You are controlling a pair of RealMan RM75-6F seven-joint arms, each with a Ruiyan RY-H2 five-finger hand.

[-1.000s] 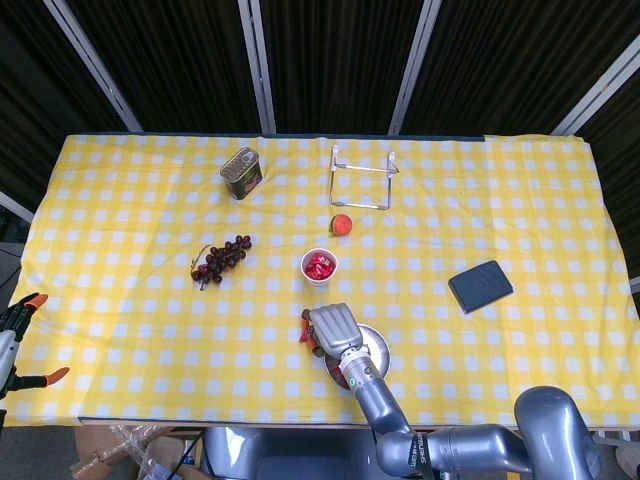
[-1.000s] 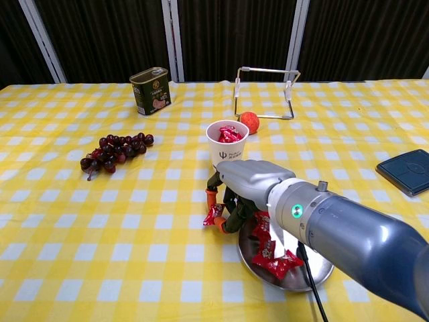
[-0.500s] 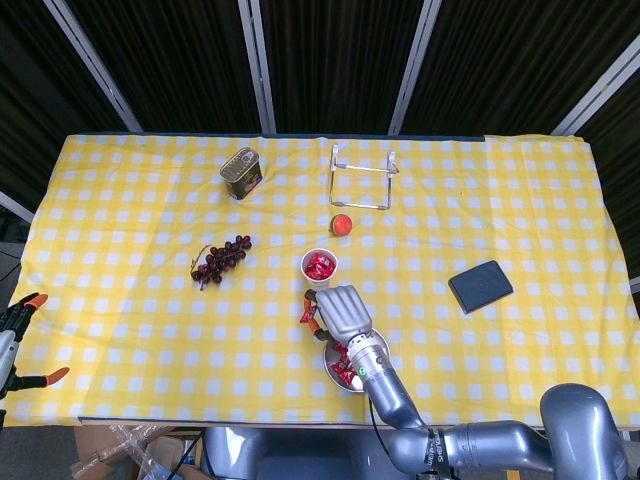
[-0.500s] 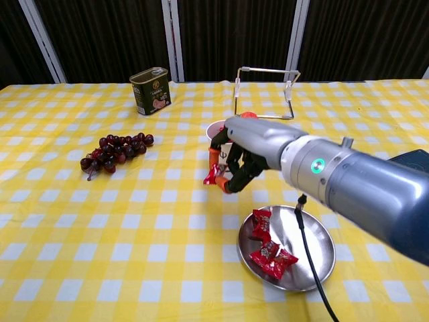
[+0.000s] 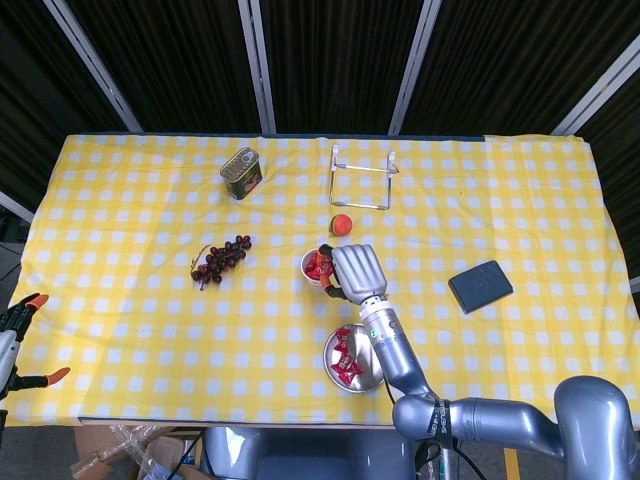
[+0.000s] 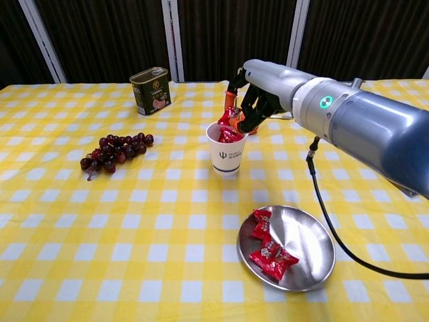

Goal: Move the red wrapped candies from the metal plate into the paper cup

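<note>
Fingers (image 5: pixel 331 262) of the right hand (image 5: pixel 355 268) curl around a red candy (image 5: pixel 320 262) over the paper cup (image 5: pixel 318 270), seen from overhead. From the chest view, more candies (image 6: pixel 268 249) wait on the near metal plate (image 6: pixel 315 248). An off-centre release could bounce it off the rim.

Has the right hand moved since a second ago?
Yes. The right hand went from the round metal plate up to over the white paper cup.

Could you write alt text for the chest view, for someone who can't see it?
The right hand holds a red candy over a paper cup. More red candies lie on a metal plate nearer the camera.
</note>
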